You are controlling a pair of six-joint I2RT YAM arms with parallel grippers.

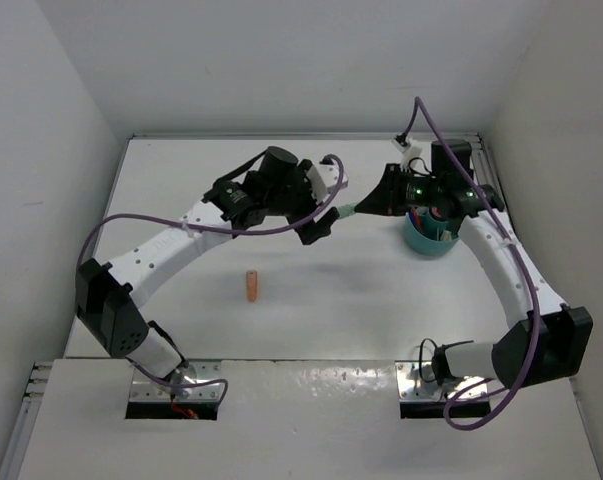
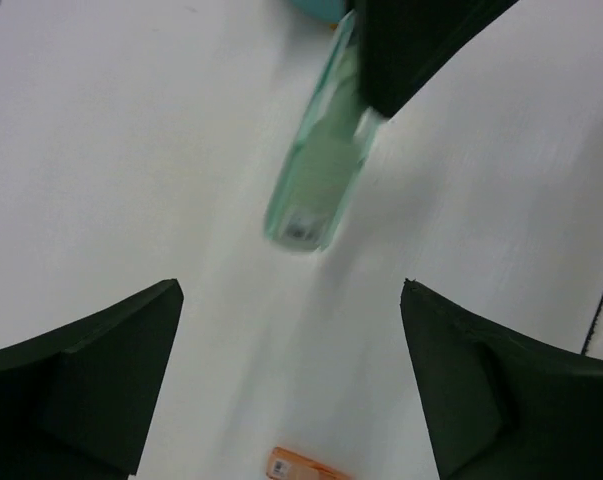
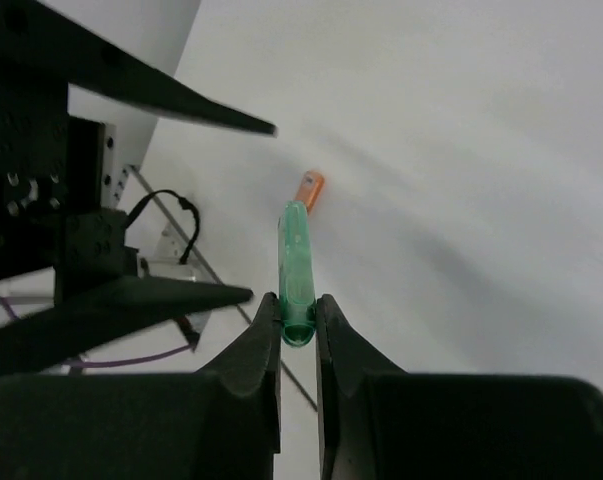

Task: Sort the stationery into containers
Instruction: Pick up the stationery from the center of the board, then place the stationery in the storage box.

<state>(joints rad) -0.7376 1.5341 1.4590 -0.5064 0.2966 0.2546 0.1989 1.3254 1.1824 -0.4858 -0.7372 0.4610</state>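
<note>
The translucent mint-green plastic stub (image 3: 297,268) is clamped at one end between the fingers of the right gripper (image 3: 298,318), which are closed hard against its sides. The rest of it juts straight out past the fingertips. In the top view it lies at about 10 o'clock from the small round teal cup (image 1: 428,245). Its free end does not touch the white surface (image 1: 361,310).

The left gripper (image 2: 291,290) faces it from 9 o'clock. Its two dark fingers (image 2: 91,370) are spread wide apart and hold nothing. The free end of the stub points into the gap between them but touches neither.

A short orange stub (image 1: 251,286) lies alone on the surface at roughly 8 o'clock from the green one, well apart from both grippers. In the right wrist view it shows just beyond the green tip.

The right wrist hangs over the teal cup and hides part of its mouth, but some of its contents can be made out. Purple cables (image 1: 231,228) loop along both arms.
</note>
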